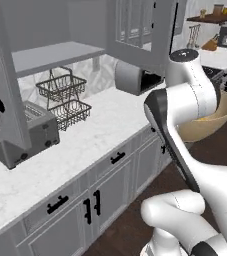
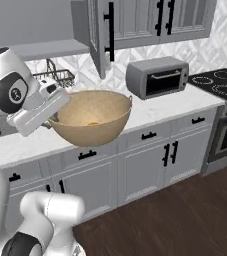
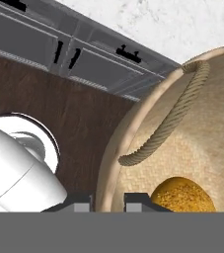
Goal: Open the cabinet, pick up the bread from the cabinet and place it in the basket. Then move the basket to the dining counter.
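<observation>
Tan basket (image 2: 92, 122) gripped by hand (image 3: 108, 200) | bread (image 3: 182, 196) inside | toaster oven (image 2: 157, 76) beside

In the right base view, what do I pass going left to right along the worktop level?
Wire rack → basket, held by the arm → toaster oven → stove.
</observation>
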You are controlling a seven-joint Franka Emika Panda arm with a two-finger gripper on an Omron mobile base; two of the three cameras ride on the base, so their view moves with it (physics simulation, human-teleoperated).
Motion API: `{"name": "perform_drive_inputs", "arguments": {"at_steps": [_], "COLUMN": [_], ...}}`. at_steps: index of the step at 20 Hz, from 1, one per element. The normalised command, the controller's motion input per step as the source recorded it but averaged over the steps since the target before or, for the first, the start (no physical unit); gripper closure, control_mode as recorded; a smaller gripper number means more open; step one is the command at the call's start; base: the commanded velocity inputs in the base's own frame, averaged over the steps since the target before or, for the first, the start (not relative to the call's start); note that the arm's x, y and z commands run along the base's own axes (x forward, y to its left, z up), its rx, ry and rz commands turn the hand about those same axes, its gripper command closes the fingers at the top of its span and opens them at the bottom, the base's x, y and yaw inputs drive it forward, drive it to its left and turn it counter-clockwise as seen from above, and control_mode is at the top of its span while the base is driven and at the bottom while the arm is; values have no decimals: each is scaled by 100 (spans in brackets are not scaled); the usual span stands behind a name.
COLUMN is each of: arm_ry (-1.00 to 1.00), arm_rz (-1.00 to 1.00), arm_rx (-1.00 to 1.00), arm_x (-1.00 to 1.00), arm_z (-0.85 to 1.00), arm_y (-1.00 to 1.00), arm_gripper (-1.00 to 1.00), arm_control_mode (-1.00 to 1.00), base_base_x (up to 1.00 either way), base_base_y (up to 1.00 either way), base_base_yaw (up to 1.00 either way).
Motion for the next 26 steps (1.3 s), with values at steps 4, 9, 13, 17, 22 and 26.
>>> {"name": "perform_drive_inputs", "arguments": {"at_steps": [4,9,13,17,22,26], "arm_ry": [0,0,0,0,0,0], "arm_rz": [0,0,0,0,0,0], "arm_rx": [0,0,0,0,0,0], "arm_x": [0,0,0,0,0,0], "arm_z": [0,0,0,0,0,0], "arm_y": [0,0,0,0,0,0], "arm_gripper": [100,100,100,100,100,100], "arm_control_mode": [100,100,100,100,100,100], "base_base_x": [-9,-6,0,0,39,95], "base_base_y": [-4,-5,-8,-17,-23,-35], "base_base_yaw": [-73,-71,-69,-62,-49,-33]}}
